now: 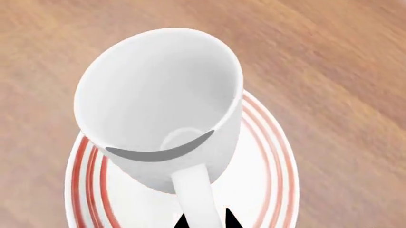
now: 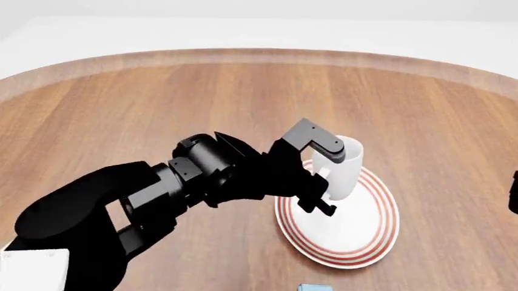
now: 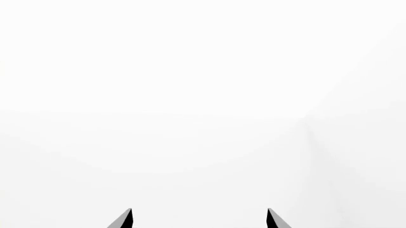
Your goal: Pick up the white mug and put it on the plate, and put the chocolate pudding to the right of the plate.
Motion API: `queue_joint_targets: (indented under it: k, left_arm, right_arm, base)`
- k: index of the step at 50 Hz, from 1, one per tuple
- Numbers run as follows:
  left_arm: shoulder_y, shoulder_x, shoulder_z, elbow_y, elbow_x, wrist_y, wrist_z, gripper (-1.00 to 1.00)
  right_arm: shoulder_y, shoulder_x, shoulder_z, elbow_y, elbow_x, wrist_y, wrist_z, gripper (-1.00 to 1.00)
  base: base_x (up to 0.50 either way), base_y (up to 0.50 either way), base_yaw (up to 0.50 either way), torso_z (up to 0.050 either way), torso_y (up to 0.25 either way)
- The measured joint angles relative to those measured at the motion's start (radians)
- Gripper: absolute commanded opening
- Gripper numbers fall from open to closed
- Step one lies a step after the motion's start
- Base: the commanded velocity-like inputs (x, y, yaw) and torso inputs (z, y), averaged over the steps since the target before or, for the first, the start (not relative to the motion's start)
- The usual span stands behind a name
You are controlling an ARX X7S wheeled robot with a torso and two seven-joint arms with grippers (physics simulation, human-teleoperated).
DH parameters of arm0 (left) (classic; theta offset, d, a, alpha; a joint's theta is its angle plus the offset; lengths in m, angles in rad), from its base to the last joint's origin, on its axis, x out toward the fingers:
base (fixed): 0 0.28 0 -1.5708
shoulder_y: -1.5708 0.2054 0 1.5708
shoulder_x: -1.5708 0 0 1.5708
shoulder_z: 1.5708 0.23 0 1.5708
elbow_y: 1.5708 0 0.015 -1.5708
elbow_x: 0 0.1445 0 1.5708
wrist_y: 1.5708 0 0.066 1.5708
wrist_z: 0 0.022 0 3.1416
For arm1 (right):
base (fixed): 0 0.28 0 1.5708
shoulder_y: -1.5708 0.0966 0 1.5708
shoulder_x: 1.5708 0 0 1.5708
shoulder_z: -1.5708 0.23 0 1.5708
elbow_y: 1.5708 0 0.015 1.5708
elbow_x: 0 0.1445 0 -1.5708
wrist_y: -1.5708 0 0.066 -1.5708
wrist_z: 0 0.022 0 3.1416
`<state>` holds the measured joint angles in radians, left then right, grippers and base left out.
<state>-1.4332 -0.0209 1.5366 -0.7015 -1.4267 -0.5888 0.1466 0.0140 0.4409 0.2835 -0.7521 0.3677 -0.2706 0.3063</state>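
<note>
The white mug point(image 1: 159, 99) stands over the far part of the red-ringed plate point(image 1: 269, 166), tilted in the left wrist view; I cannot tell whether its base touches the plate. My left gripper point(image 1: 207, 218) is shut on the mug's loop handle point(image 1: 193, 190), one black fingertip on each side. In the head view the mug point(image 2: 346, 167), the plate point(image 2: 356, 236) and the left gripper point(image 2: 319, 194) sit right of centre. Only a light blue sliver of the chocolate pudding point(image 2: 312, 287) shows at the bottom edge. My right gripper point(image 3: 199, 216) is open and empty, facing blank white.
The round wooden table point(image 2: 162, 103) stretches around the plate. A white block point(image 2: 33, 270) sits at the bottom left corner of the head view. A dark part point(image 2: 513, 191), perhaps my right arm, shows at the right edge.
</note>
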Motion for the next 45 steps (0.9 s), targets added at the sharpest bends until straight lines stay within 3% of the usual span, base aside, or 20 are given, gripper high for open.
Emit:
queue_joint_targets:
  k: [45]
  left_arm:
    - [0.042, 0.001, 0.059, 0.003, -0.010, 0.041, -0.006, -1.00]
  right_arm:
    - [-0.008, 0.008, -0.004, 0.013, 0.009, -0.011, 0.009, 1.00]
  base:
    - [0.00, 0.00, 0.00, 0.000, 0.000]
